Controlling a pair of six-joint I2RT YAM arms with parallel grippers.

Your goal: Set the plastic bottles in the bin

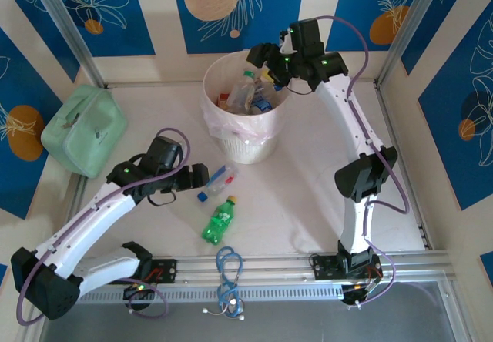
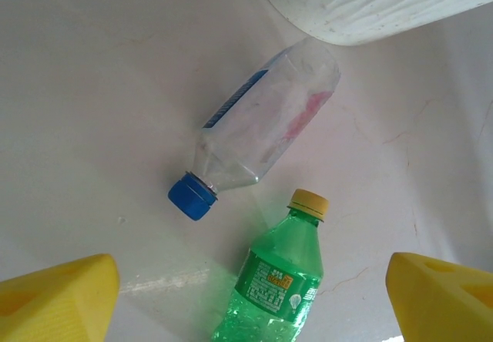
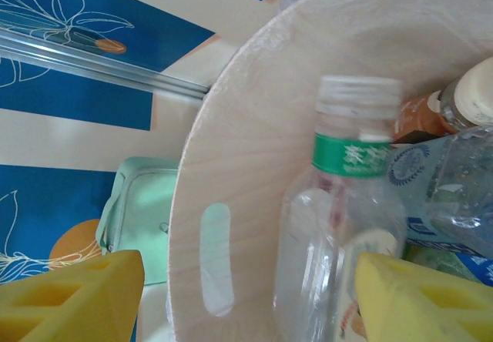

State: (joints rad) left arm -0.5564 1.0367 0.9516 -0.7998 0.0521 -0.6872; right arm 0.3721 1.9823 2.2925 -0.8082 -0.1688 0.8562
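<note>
**A:** What is the left gripper [image 2: 248,296] carrying?

**B:** Nothing. Its yellow fingers [image 2: 58,300] stand wide apart, well above the table [image 2: 92,88]. The green bottle [image 2: 269,288] lies on its side below the gap between them, with its yellow cap pointing away from the hand.

**A:** And just past that?

**B:** The clear bottle with the blue cap [image 2: 262,126], also lying down. Its cap end is toward the hand and its base is toward the foot of the bin [image 2: 370,3], which is further ahead. The two caps lie near each other but apart.

**A:** Why spread so wide?

**B:** Both bottles are round and loose on the table. I judge the jaws need room to straddle a body before closing. The green one sits centred, so it looks like the target, though I can't be sure.

**A:** And the right gripper [image 1: 269,61]?

**B:** It hangs over the bin's mouth, also open. A clear bottle with a green label [image 3: 339,234] stands neck up between the fingers. It is well clear of one finger and close to the other, and I can't tell whether it touches that one. It doesn't look clamped. The hand is there so the bottle ends up inside, where other bottles [image 3: 454,180] lie beneath it.

**A:** Anything beyond?

**B:** A mint-green case [image 1: 83,130] past the bin, which is not part of the job. Two bottles remain on the table.
</note>
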